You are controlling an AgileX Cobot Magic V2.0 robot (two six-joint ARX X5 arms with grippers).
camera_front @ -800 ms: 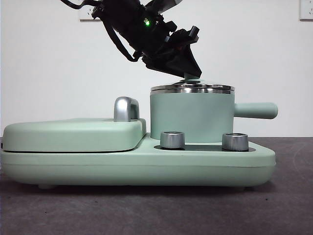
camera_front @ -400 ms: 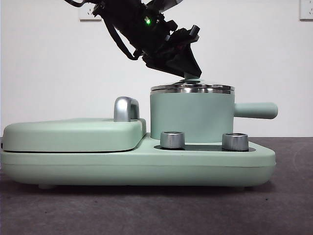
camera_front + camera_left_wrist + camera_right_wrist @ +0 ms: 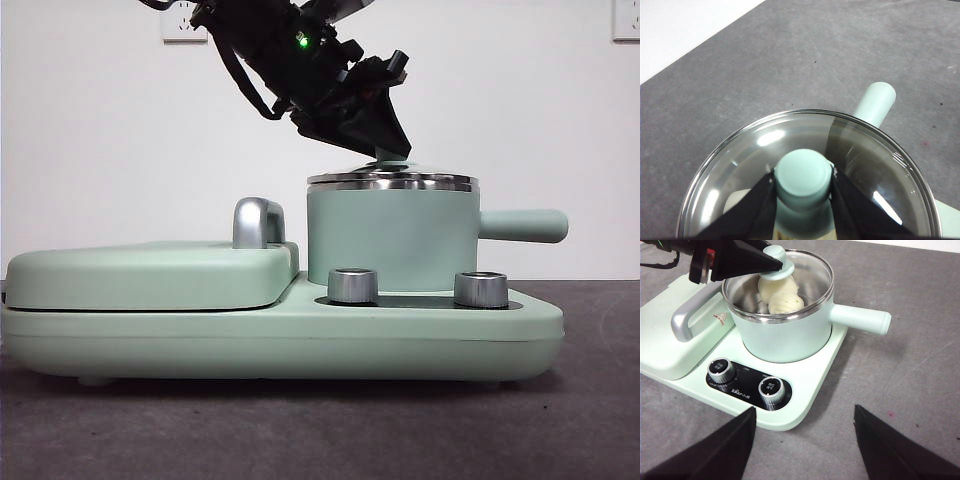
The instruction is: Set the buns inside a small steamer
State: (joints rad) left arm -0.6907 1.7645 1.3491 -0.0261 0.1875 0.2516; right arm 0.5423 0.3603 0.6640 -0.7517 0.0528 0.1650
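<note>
Grey table, mint-green small steamer [image 3: 785, 335], left gripper [image 3: 804, 187] clamped on its lid knob [image 3: 804, 172].

Even, bright indoor light from above, no color cast. Front view sharp; white wall [image 3: 120, 150] slightly blown out, dark arm [image 3: 290, 60] near silhouette with one green LED dot. Glass lid [image 3: 865, 165] in left wrist view shows white glare streaks and reflections; knob [image 3: 803, 175] slightly soft, very close. Right wrist view crisp; soft shadow right of base [image 3: 805, 385]; jaws at bottom edge slightly blurred.
</note>
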